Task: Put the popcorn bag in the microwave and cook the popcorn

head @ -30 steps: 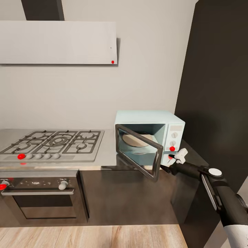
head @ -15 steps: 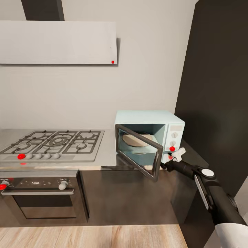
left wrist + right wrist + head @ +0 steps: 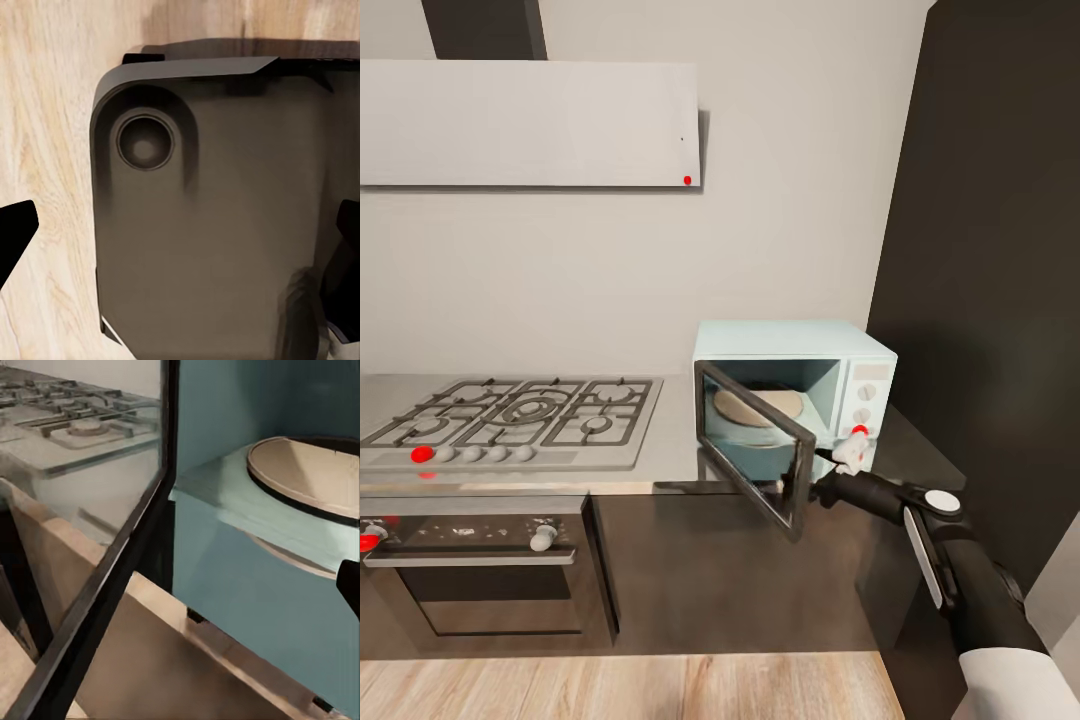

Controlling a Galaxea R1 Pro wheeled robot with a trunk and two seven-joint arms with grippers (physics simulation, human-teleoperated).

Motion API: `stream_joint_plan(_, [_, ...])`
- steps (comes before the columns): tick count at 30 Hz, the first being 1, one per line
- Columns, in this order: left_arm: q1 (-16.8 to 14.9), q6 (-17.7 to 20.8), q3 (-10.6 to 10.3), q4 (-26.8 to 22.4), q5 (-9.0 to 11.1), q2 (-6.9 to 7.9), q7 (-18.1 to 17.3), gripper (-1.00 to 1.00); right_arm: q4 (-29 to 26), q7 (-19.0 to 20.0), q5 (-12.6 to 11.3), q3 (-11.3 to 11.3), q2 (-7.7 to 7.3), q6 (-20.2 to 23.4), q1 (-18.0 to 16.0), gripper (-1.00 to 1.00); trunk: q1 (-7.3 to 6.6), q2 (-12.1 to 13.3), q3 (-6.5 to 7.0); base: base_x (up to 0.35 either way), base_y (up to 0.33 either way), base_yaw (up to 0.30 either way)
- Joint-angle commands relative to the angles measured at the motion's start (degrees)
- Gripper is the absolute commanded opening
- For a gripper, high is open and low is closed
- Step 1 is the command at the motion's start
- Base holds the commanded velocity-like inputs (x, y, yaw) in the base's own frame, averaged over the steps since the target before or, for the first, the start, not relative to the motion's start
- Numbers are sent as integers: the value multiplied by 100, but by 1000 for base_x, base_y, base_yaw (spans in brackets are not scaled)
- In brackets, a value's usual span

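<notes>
The pale blue microwave (image 3: 800, 385) stands on the grey countertop (image 3: 675, 450) at the right end, against the wall. Its dark glass door (image 3: 755, 445) hangs open toward me, hinged at the left. Inside, the round tan turntable (image 3: 760, 405) lies bare, and it shows close up in the right wrist view as the turntable (image 3: 311, 476). My right gripper (image 3: 822, 488) is at the door's free edge, fingers apart, holding nothing. My left gripper (image 3: 180, 232) hangs open over my dark base (image 3: 217, 225). The popcorn bag is out of view.
A gas hob (image 3: 520, 410) with red-marked knobs takes up the counter's left part, with a steel oven (image 3: 480, 570) below it. A tall dark cabinet (image 3: 990, 260) stands right of the microwave. A range hood (image 3: 530, 120) hangs above. Light wood floor (image 3: 620, 690) lies in front.
The microwave door has swung wider open, its free edge moving left. My right gripper moved left and slightly down along with that edge.
</notes>
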Motion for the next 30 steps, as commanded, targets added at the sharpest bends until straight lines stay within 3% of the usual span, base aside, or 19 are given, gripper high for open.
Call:
stream_joint_plan(1, [-4,-20,4,5,3,2,6,100,-20,238,22,-9,7,44,-5,100,0,-4,-7,0,0,0])
stream_joint_plan(3, [-4,-20,4,5,2,4,6,100,-36,470,22,-9,10,114,-7,100,0,-4,-7,0,0,0])
stream_joint_plan(8, [-1,-20,4,5,1,1,6,100,-63,628,22,-1,66,220,-3,100,0,-4,-7,0,0,0])
stream_joint_plan(12, [4,-20,4,5,1,-4,6,100,-114,676,33,27,283,224,6,100,0,-4,-7,0,0,0])
stream_joint_plan(17, [3,-20,4,5,1,-12,6,100,-261,668,32,580,411,429,54,100,0,-4,-7,0,0,0])
stream_joint_plan(18, [2,-20,-1,5,1,-13,6,100,-268,652,31,658,510,450,73,100,0,-4,-7,0,0,0])
stream_joint_plan(20, [1,-20,-4,5,1,-13,6,100,-266,634,36,693,613,470,83,100,0,-4,-7,0,0,0])
stream_joint_plan(25, [1,-20,2,5,-3,-5,-2,100,-257,616,33,707,692,487,94,100,0,-4,-7,0,0,0])
stream_joint_plan(30, [-3,-20,-4,5,-7,0,-3,100,-181,263,95,746,1046,476,109,100,0,-4,-7,0,0,0])
